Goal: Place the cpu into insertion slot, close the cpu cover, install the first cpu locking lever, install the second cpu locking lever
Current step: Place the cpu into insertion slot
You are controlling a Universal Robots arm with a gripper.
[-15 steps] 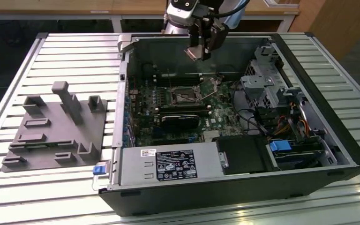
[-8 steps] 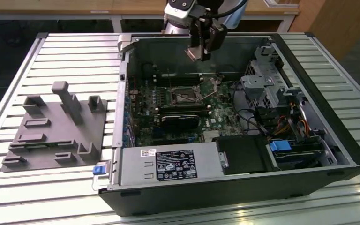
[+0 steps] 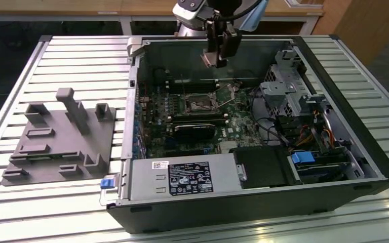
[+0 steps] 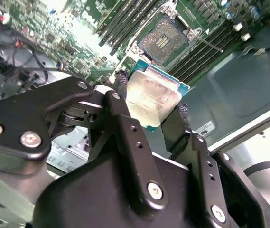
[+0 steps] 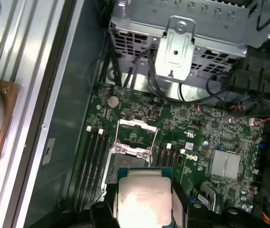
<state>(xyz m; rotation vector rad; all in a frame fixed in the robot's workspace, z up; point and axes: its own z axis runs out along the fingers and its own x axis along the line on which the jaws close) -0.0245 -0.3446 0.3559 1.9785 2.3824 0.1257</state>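
Note:
My gripper (image 3: 216, 59) hangs above the back of the open computer case, shut on the cpu (image 4: 153, 97), a flat square chip with a silvery top and a green edge. In both wrist views the black fingers (image 4: 120, 83) clamp two opposite edges of the chip (image 5: 143, 199). Below and ahead of it lies the insertion slot (image 5: 130, 145), a square socket with a dark centre on the green board (image 3: 198, 105), uncovered. The cpu cover (image 5: 136, 125) stands swung up at the socket's right edge. A thin metal lever (image 3: 230, 98) sticks up beside the socket.
Long memory slots (image 5: 92, 156) flank the socket. A black fan unit (image 3: 194, 132) sits just in front of it, and a metal drive cage (image 3: 282, 91) with cables fills the exterior view's right. A grey fixture plate (image 3: 63, 136) lies outside the case on the slatted table (image 3: 46, 212).

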